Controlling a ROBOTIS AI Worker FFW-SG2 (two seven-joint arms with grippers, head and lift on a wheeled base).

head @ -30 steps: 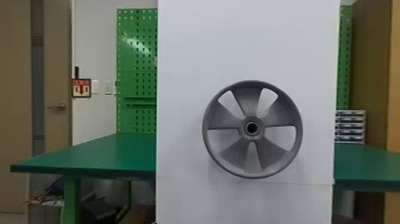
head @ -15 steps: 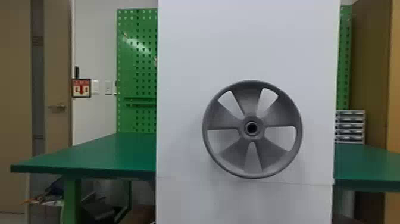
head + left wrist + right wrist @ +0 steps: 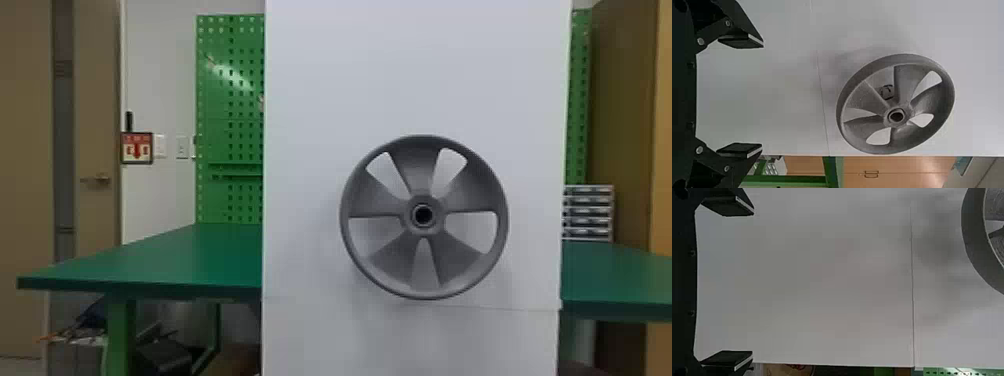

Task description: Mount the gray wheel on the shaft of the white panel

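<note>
Inspection of the white panel (image 3: 310, 100): its left and right edges both show in the head view, with the green worktop (image 3: 165, 260) running out past each. The gray wheel (image 3: 405, 165) stands upright before the panel's face, hub outward, nearer the right edge than the left. Bare panel lies on both sides of the rim, the wider strip at left, with ample height above; a seam (image 3: 530, 307) crosses just below the rim. The left gripper (image 3: 762, 94) is well apart from the wheel, fingers spread wide, nothing held. The right gripper (image 3: 753, 283) is likewise wide open and unladen, facing the panel, apart from the rim. Count: one wheel, having five spokes, five openings and one central hub (image 3: 437, 222); one panel; two grippers, two fingers each; one drawer unit (image 3: 587, 212), beyond the panel's right edge
</note>
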